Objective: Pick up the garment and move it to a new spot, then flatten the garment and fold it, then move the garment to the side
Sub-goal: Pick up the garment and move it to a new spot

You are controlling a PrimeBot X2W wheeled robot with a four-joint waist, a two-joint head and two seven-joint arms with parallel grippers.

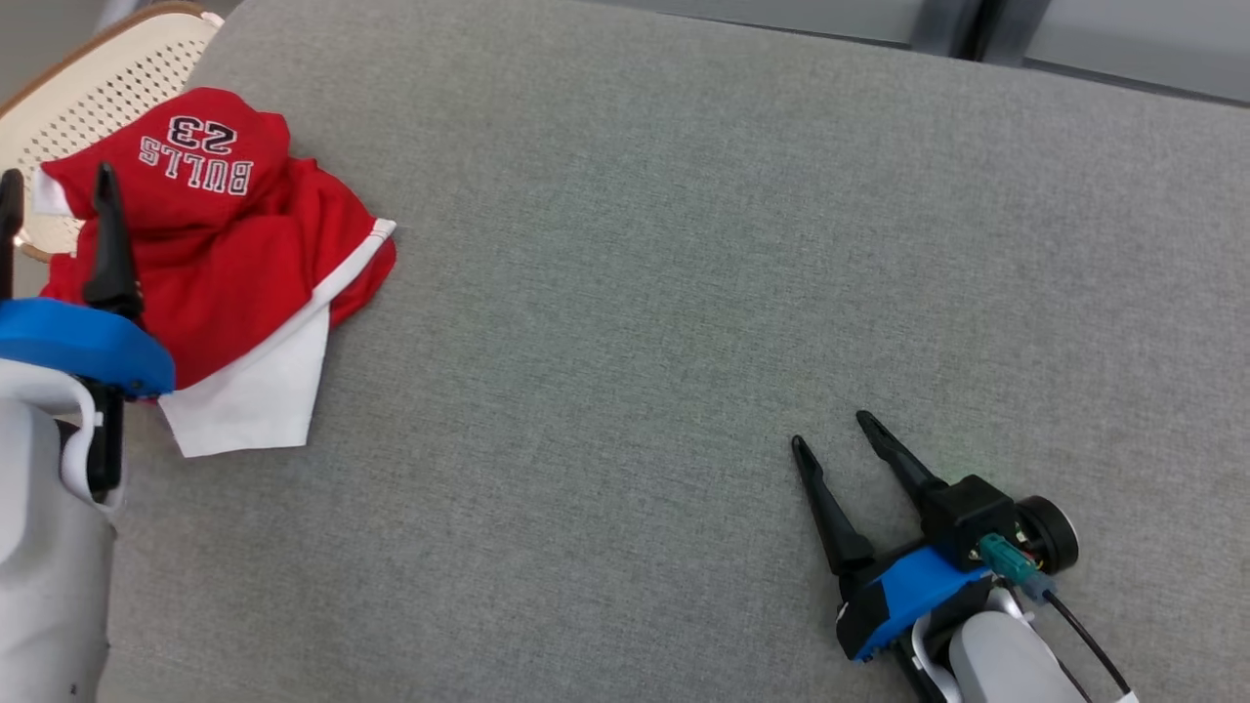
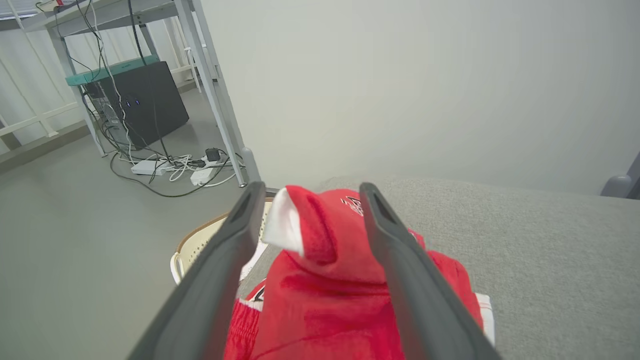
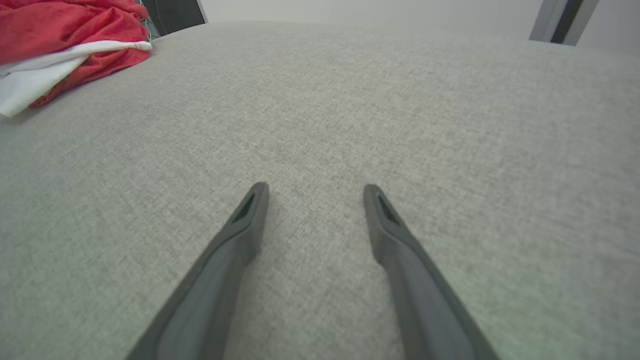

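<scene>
Worktop (image 1: 684, 293): grey woven fabric all over, fairly smooth, and it takes up most of the head view.
Room: pale plain wall (image 2: 400, 75) behind the garment and grey floor (image 2: 60, 225) off the worktop's edge.
Background clutter: past the garment on the floor there's a metal-legged frame (image 2: 210, 75) with a black box (image 2: 150, 100) under it, plus a tangle of cables and white power strips (image 2: 170, 167).
Garment (image 1: 225, 254): red jersey with white trim, "BULLS 23" reading upside down from the head view. It's crumpled in a heap right at the worktop's edge, with a white panel sticking out flat on the near side.
Cream perforated piece (image 1: 98, 88): brown rim, basket or chair, honestly can't tell. It's tucked just beside the garment, off the worktop's edge, and the red cloth overlaps it a bit.
Left pincer (image 1: 57, 176): right over the garment, fingers spread wide, gripping nothing. In its wrist view a red hump of the cloth pokes up between the fingers; can't tell if they touch it.
Right pincer (image 1: 832, 432): well apart from the garment, low over bare grey fabric, fingers apart and empty.
</scene>
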